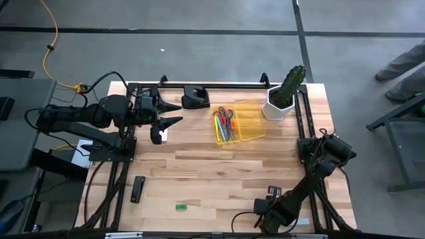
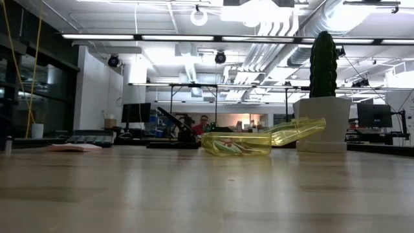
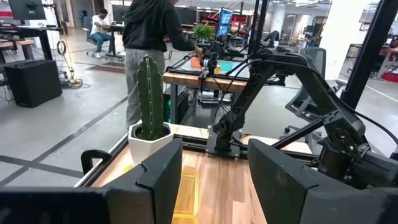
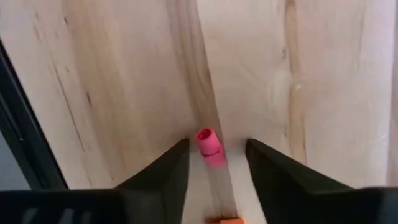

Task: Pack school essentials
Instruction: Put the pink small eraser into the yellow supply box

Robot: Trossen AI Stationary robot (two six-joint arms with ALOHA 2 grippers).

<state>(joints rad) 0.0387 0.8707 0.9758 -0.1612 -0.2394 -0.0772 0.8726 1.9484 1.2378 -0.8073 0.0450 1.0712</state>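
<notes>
A clear yellow case [image 1: 240,122] lies open near the table's far side, with red-handled and blue-handled scissors [image 1: 224,116] and pencils inside. In the low view the case [image 2: 238,144] has its lid raised. The pale pink pad [image 1: 159,136] lies flat below my left gripper [image 1: 178,113], which hovers open and level, pointing toward the table's right. A tiny green eraser [image 1: 180,207] rests near the near edge. My right gripper [image 4: 217,150] points down at the table near the near edge. It is open, with a small pink bit [image 4: 209,147] lying between its fingers, which stand apart from it.
A cactus in a white pot [image 1: 284,98] stands at the far right, beside the case. A black object [image 1: 196,97] sits at the far edge. A flat black bar [image 1: 137,189] lies near the left. Bare wood lies in the middle. A person stands beyond the table [image 3: 149,37].
</notes>
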